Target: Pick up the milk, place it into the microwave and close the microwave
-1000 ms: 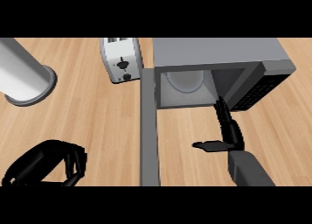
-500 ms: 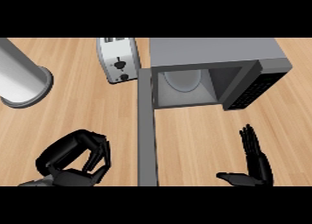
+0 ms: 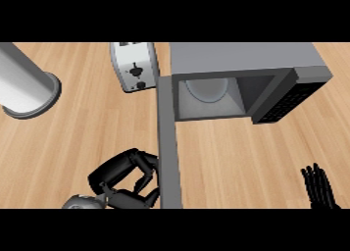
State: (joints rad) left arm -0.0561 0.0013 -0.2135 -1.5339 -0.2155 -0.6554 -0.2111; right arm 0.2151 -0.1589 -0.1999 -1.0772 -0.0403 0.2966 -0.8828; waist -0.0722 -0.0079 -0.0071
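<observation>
Grey microwave [image 3: 242, 81] door [image 3: 168, 152] open at 12 o'clock; milk unseen. Left hand [image 3: 127, 179] curled empty, right hand [image 3: 319, 188] straight-fingered; closing remains.

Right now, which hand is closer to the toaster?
Left. The left hand sits below the toaster, just left of the open microwave door. The right hand rests at the lower right edge, fingers up, well across the counter.

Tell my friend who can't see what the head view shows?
A grey microwave stands open on a wooden counter, its door swung toward the robot. The left hand, fingers curled, is beside the door; the right hand rests open at lower right. A toaster stands nearby.
</observation>
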